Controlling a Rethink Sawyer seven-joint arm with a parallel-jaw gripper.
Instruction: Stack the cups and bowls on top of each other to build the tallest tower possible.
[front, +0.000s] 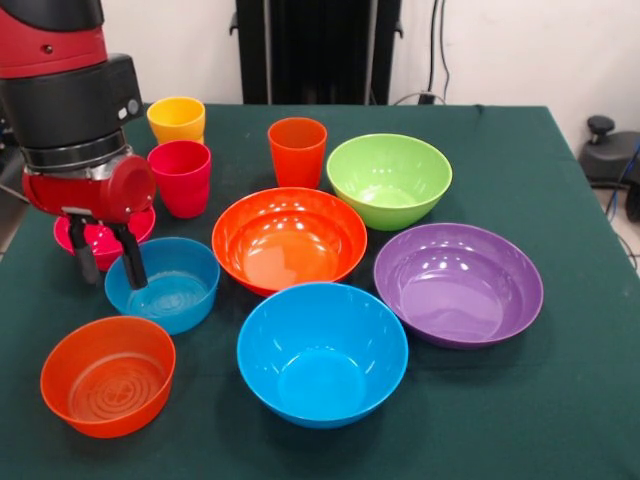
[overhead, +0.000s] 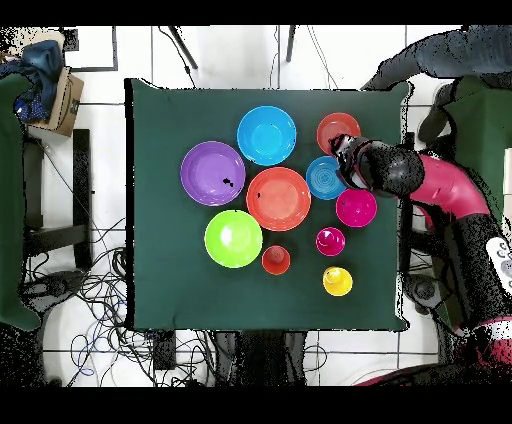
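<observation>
Seven bowls (front: 288, 238) and three cups (front: 297, 151) stand upright, unstacked: cups at the back left and centre, small bowls on the left, large bowls centre and right.

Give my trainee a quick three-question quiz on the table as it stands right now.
1. True or false: some bowls are already nested into a tower.
2. Which bowl is the gripper over the edge of? A) lime green bowl B) small translucent blue bowl C) purple bowl
3. How many cups stand on the table?

Key
1. False: every bowl sits singly.
2. B; its fingers are apart, holding nothing.
3. Three: yellow cup, red-pink cup, orange cup.
</observation>
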